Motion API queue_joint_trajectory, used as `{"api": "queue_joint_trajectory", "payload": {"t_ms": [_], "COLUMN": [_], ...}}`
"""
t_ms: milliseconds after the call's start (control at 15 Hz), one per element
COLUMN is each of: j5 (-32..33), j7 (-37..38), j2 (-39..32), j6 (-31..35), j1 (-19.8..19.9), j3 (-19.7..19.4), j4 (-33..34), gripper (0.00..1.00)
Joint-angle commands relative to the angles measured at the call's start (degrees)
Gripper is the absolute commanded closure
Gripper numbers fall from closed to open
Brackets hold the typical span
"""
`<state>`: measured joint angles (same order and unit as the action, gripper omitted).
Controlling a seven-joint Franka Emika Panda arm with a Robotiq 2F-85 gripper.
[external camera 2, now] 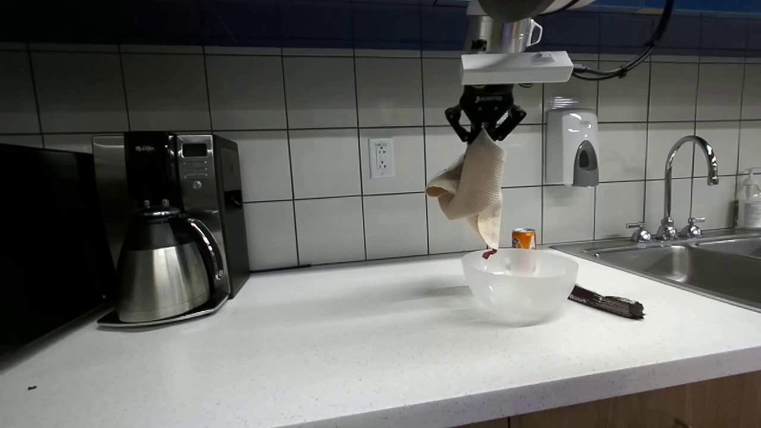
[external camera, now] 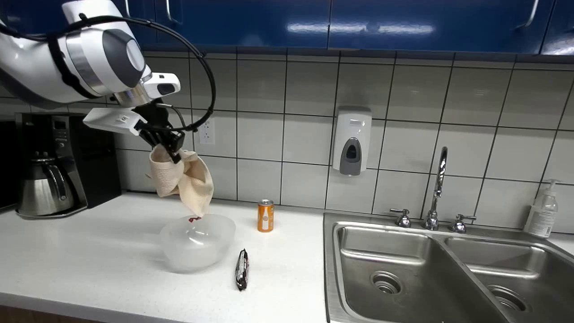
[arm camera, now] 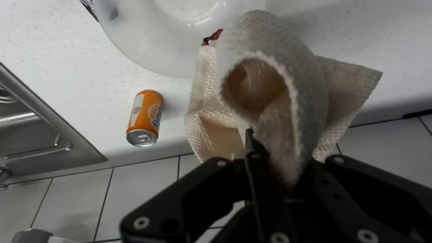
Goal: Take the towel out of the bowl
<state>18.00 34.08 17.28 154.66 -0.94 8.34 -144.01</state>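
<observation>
Dangling from the gripper, the towel was up in the air, nearly all of it higher than the bowl, and what a droopy, cream-coloured bundle it was! The fingers were pinched together on its gathered top, cloth squeezed between them. Down below, one long corner trailed towards the bowl, tipped with a small red tag right by the rim (touching it or just clear of it, I could not tell). The wrist view gave the folds up close: cloth curling round into a hollow loop just past the gripper, with another flap spreading out to one side.

Underneath, the cloudy, see-through bowl stood on the white counter, and it had company! An orange can stood upright nearer the tiled wall, while a dark wrapped bar lay near the bowl, on the side towards the sink. That double sink had a curved tap at its back and a soap bottle by its corner, with a soap dispenser fixed on the tiles above. Way over at the opposite end of the counter, a coffee maker held its steel pot, and a power socket showed on the wall between it and the dispenser.
</observation>
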Motion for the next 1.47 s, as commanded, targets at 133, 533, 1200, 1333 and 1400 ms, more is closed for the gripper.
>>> {"api": "queue_joint_trajectory", "payload": {"t_ms": [133,533,1200,1333,1400], "j5": [-3.00,-4.48,-3.25,-1.96,-1.09], "j7": [-1.99,-1.92,-0.17,1.03,1.61], "j2": [-2.40,-5.84,-13.16,-14.94,-15.78], "j6": [3.02,7.13,10.03,10.44,10.51], "j1": [-1.29,-5.67,-8.36,-8.10,-8.02], "j3": [4.84,7.63,7.63,7.71,7.67], "j4": [0.87,2.14,-1.24,-1.75,-2.01], "gripper": [0.98,0.98,0.98,0.98,0.98]}}
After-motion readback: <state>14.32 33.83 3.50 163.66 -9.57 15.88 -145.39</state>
